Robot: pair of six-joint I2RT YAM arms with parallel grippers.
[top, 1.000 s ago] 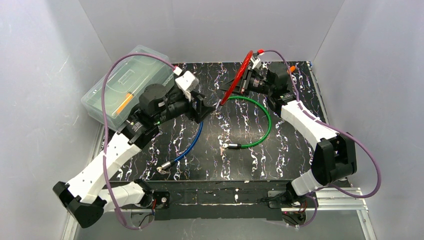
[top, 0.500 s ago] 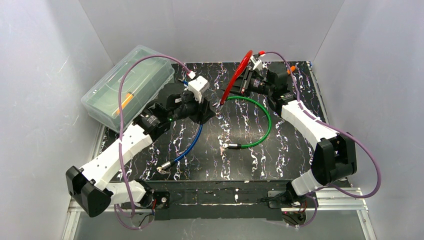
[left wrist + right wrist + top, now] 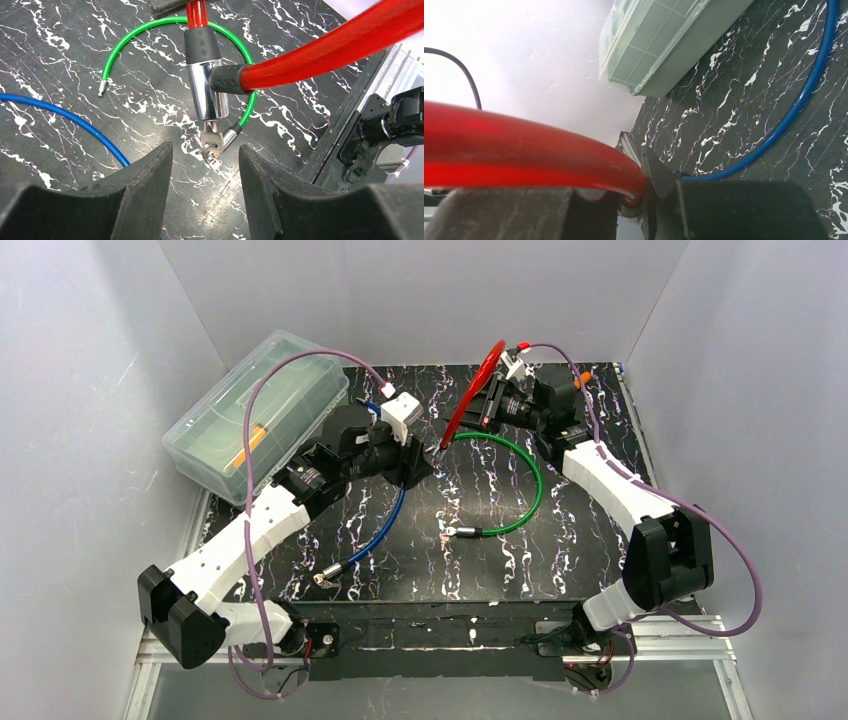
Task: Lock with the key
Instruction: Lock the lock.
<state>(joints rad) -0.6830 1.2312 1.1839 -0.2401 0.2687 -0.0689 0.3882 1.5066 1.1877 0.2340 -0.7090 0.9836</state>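
Left end effector (image 3: 205, 165) has advanced, fingers spread, facing key (image 3: 212, 141) hanging from upright lock barrel (image 3: 206, 95); right end effector (image 3: 624, 200) pinches red cable (image 3: 514, 145).

A: What lies on the marbled table (image 3: 600, 570)?
B: A green cable (image 3: 527, 472) curves in the middle, a blue cable (image 3: 383, 530) lies left of it.
A: And behind?
B: A clear plastic box (image 3: 250, 410), lid closed.

A lock cylinder (image 3: 207, 95) with its key (image 3: 212, 141) hangs just ahead of the left gripper (image 3: 205, 165); one cable (image 3: 60, 115) lies left of it on the surface (image 3: 60, 60).
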